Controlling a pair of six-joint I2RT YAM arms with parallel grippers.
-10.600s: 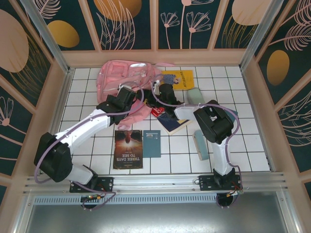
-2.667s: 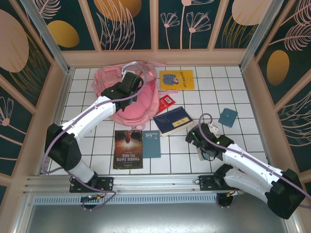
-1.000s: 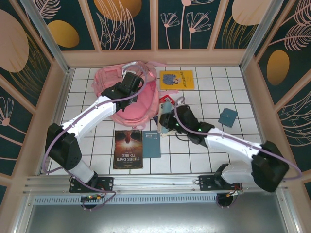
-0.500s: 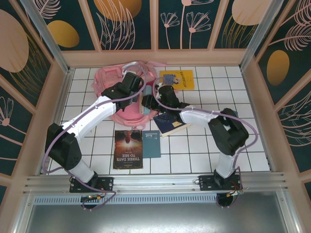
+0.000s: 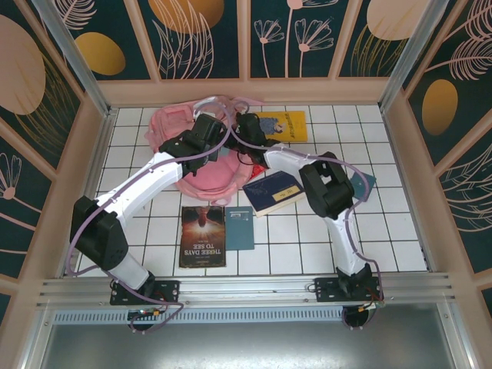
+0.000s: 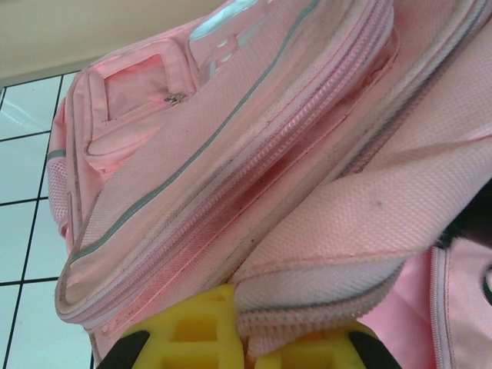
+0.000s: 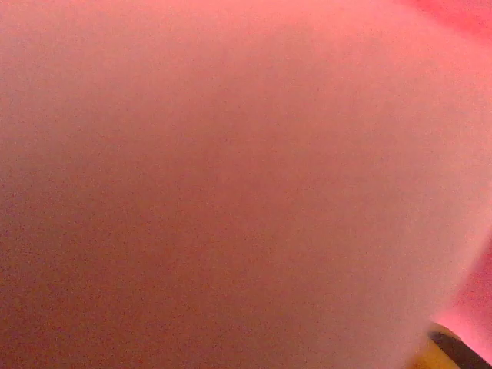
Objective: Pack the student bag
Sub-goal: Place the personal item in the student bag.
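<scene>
The bag (image 5: 171,124) lies slumped on the tiled table (image 5: 307,238), right under both my grippers at the far side. My left gripper (image 5: 209,144) sits on top of it. In the left wrist view the yellow fingers (image 6: 181,334) are pinched tight on a thick pink fold of the bag (image 6: 231,138), with the zippered pockets and pale strip stretching away beyond the fingertips.

My right gripper (image 5: 240,132) is just to the right of the left one, nose in the bag's open mouth. Its wrist view is a pink blur pressed close to the lens, with one finger (image 7: 453,350) showing in the bottom corner. That gripper stands partly open; I cannot tell whether it holds anything.

A yellow book (image 5: 283,124) lies just right of the right gripper. A blue book (image 5: 270,192) lies nearer to me than that gripper. A brown book (image 5: 203,236) and a teal book (image 5: 240,227) lie side by side, well nearer to me than the left gripper.
</scene>
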